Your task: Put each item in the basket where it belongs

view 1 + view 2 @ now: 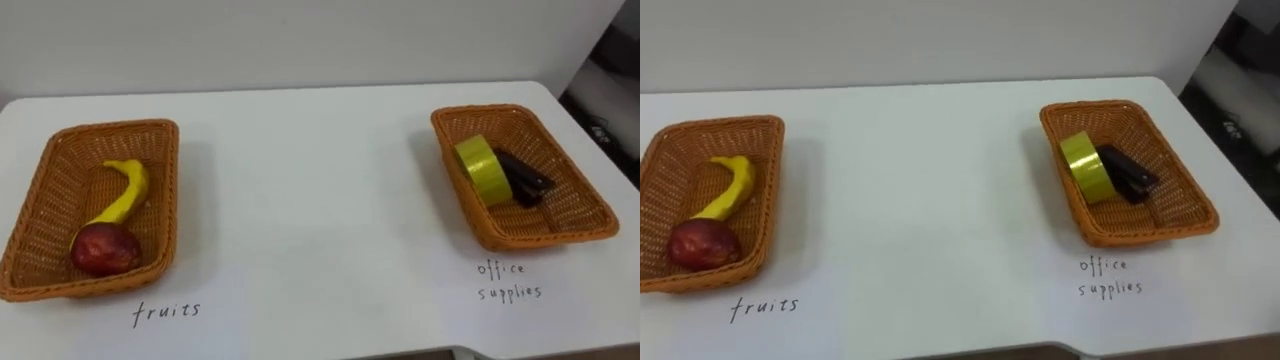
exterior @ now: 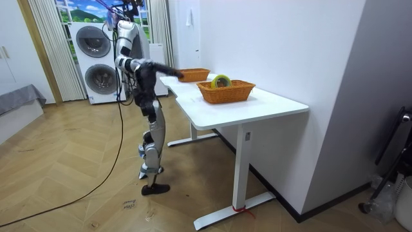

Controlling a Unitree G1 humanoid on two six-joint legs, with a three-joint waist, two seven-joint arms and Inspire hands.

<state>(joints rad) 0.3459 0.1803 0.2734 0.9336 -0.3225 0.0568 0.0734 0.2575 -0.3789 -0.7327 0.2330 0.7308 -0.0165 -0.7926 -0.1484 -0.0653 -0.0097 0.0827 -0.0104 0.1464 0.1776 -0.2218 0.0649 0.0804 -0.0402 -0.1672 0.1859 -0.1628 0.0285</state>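
**Seemingly Sorted: Nothing Loose Between the Baskets**

The banana (image 1: 125,190) and apple (image 1: 104,249) lay in the left fruits basket (image 1: 60,140), the banana's long axis running near-left to far-right. The yellow tape roll (image 1: 481,170) and a dark item (image 1: 524,178) sat in the right office-supplies basket (image 1: 590,225). The worktop (image 1: 310,200) between them was bare. The right robot hand (image 2: 179,76) reached out at its near edge, with both baskets beyond; how its fingers stood, I could not tell.

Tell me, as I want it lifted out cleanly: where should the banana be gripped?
Grip the banana at its bowed middle, coming straight down from above: it lies flat in the basket, its lower end by the red fruit.
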